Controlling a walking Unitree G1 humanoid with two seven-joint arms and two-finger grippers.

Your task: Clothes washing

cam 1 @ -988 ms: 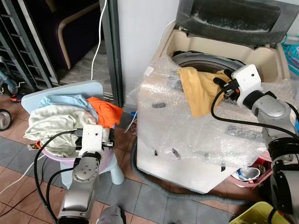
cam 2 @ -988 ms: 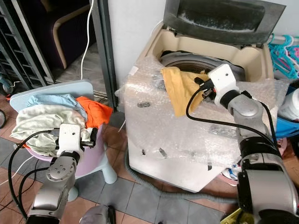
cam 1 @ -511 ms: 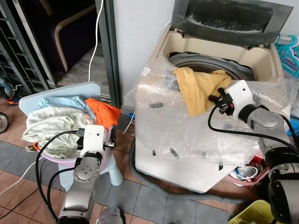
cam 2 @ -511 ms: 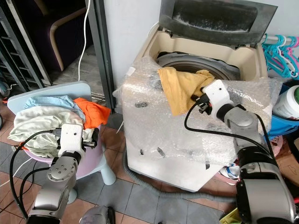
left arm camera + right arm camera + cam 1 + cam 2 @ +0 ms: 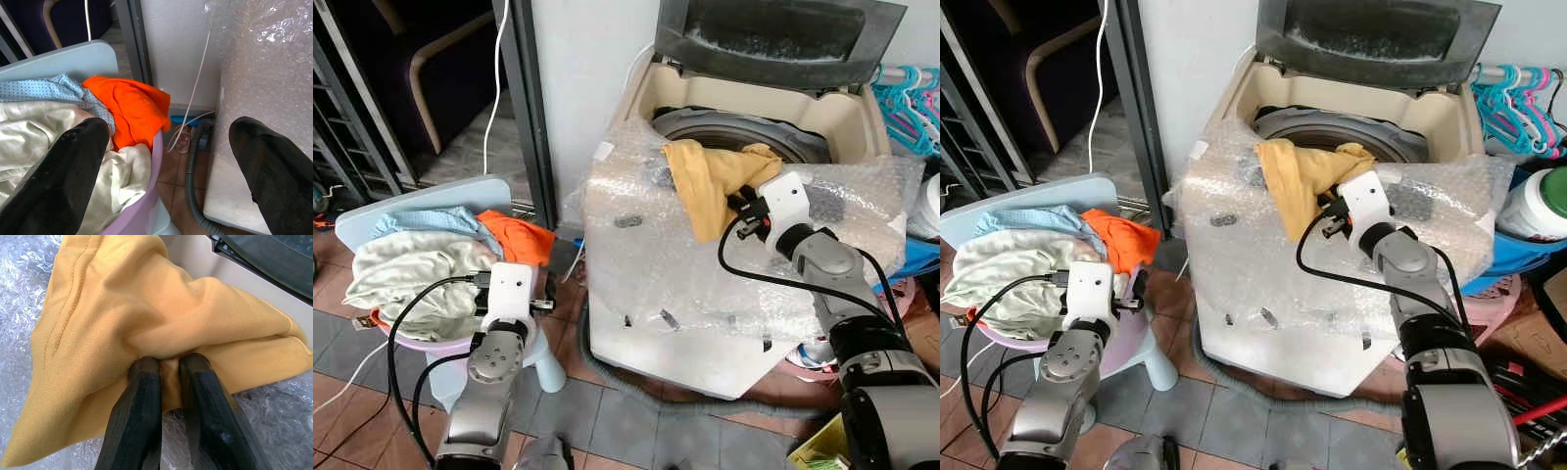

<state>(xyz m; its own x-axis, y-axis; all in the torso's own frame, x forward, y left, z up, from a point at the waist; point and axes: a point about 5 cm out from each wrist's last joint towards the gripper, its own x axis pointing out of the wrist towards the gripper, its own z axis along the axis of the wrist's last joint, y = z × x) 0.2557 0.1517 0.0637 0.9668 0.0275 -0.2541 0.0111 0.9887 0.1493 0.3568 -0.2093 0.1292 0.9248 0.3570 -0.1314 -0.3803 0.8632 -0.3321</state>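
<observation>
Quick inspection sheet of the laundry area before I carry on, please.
Surface: tiled floor.
Job's things: washing machine, lid up, front in bubble wrap; yellow garment draped over its rim; basin of clothes on a stool.
Clutter: hangers, a white jar.
Grippers: right gripper pinches the garment; left gripper open beside the basin.
Cables: white cord, grey hose.
Surroundings: wall, dark doorway.
</observation>
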